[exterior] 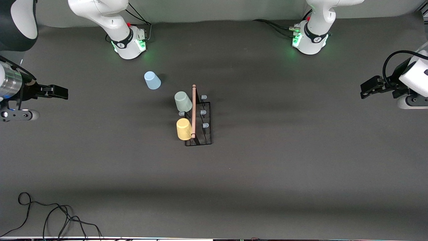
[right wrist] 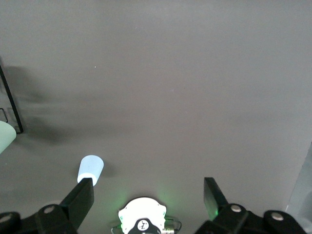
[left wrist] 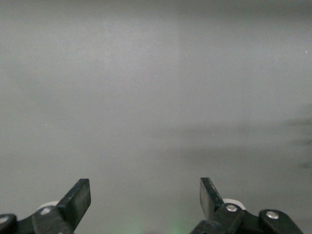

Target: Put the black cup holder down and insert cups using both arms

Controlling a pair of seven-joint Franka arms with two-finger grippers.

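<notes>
The black wire cup holder [exterior: 200, 124] stands just above the centre of the front view on the dark matte table [exterior: 284, 160], its light wooden rod on top and four pale capped prongs showing bare. Of three smooth tapered plastic cups, the green cup [exterior: 183, 101] and yellow cup [exterior: 184, 129] sit on its prongs; the blue cup [exterior: 152, 80] stands upside down apart, upper left. The right gripper [right wrist: 147, 192] at the left edge and the left gripper [left wrist: 145, 192] at the right edge hang spread wide, holding nothing.
</notes>
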